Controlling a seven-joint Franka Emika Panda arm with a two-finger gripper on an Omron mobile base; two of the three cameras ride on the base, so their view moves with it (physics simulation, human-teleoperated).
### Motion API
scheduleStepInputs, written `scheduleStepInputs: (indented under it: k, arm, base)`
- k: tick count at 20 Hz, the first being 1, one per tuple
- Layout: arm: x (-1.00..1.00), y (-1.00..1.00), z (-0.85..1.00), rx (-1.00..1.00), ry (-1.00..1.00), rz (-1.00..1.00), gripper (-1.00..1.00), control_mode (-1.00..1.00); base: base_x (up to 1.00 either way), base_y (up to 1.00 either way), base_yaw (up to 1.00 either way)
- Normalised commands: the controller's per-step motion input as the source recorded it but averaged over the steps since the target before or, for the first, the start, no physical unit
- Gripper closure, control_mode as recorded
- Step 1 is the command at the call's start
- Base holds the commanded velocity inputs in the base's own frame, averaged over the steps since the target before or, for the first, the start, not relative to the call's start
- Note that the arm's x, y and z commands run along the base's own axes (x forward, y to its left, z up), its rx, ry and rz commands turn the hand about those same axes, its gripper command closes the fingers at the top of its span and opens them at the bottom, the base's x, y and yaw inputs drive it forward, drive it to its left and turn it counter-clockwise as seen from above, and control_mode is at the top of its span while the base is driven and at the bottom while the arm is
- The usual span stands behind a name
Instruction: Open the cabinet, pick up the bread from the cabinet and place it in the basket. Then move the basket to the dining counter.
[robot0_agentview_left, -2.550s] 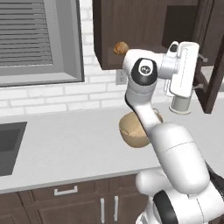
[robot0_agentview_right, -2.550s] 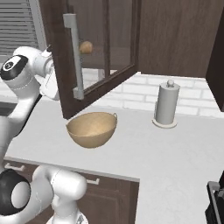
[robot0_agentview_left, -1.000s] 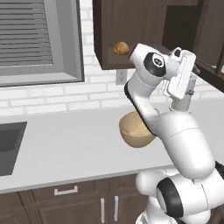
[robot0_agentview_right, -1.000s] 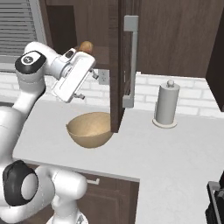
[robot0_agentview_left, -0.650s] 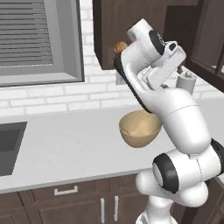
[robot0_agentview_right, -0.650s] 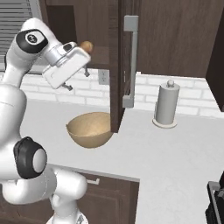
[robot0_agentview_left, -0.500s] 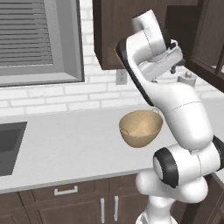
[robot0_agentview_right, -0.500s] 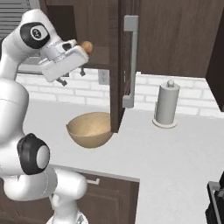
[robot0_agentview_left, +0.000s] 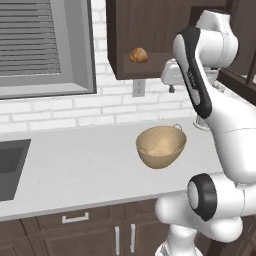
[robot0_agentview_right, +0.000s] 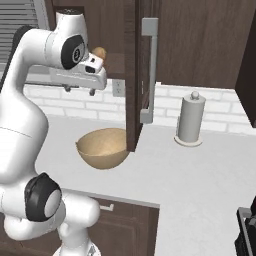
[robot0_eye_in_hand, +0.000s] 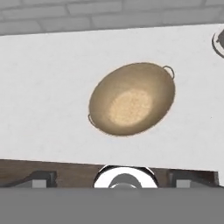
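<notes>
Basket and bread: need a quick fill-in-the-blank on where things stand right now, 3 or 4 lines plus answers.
1. The bread sits inside the ____.
2. The basket stands on the white worktop and holds ____.
3. The cabinet door with the long grey handle stands ____.
4. In the right base view, the paper towel roll stands to the ____ of the basket.

Missing words: cabinet; nothing; open; right
</notes>
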Motion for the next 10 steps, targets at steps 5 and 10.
scheduleStepInputs:
  k: [5,10]
  arm:
    - [-0.04,0.09,0.02,0.20,-0.55,0.00,-1.00,-1.00]
    - [0.03,0.22,0.08,-0.14,-0.49,0.08,-1.00,-1.00]
  base:
    - [0.00,0.00,0.00]
    - [0.00,0.00,0.00]
